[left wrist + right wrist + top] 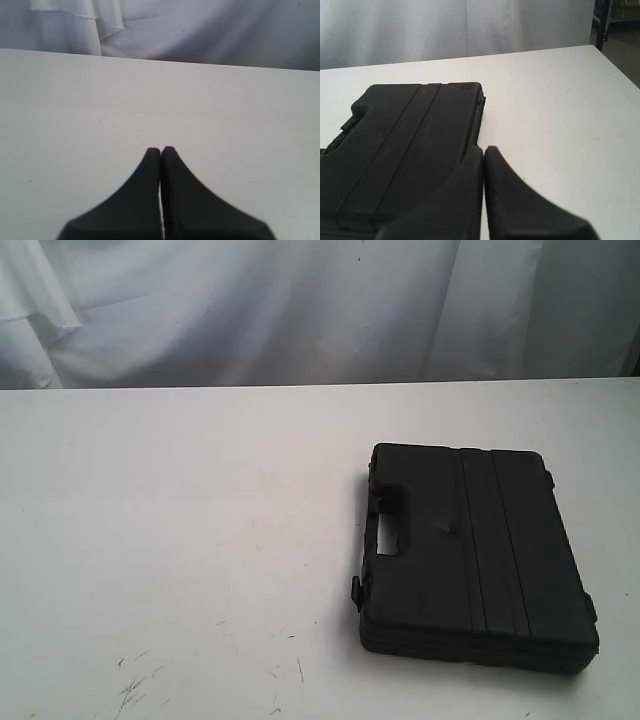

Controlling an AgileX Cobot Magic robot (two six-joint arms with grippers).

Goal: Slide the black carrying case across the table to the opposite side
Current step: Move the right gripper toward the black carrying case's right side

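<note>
White and plain, the large flat worktop spreads ahead of both pairs of fingers and ends at a pale hanging cloth beyond its far edge. The flat rectangular matte black hard-plastic case lies closed on the worktop on the right fingers' side. It sits just ahead of and below their tips, with one long edge running away from them; whether they touch it I cannot tell. The right fingers, black and tapered, are pressed together with nothing between them. The left fingers are likewise closed on nothing, with bare worktop ahead of them. The case's moulded cut-out handle faces the left fingers' side, and raised ribs cross its lid. Faint dark scratch marks fleck the worktop on the left fingers' side.
</note>
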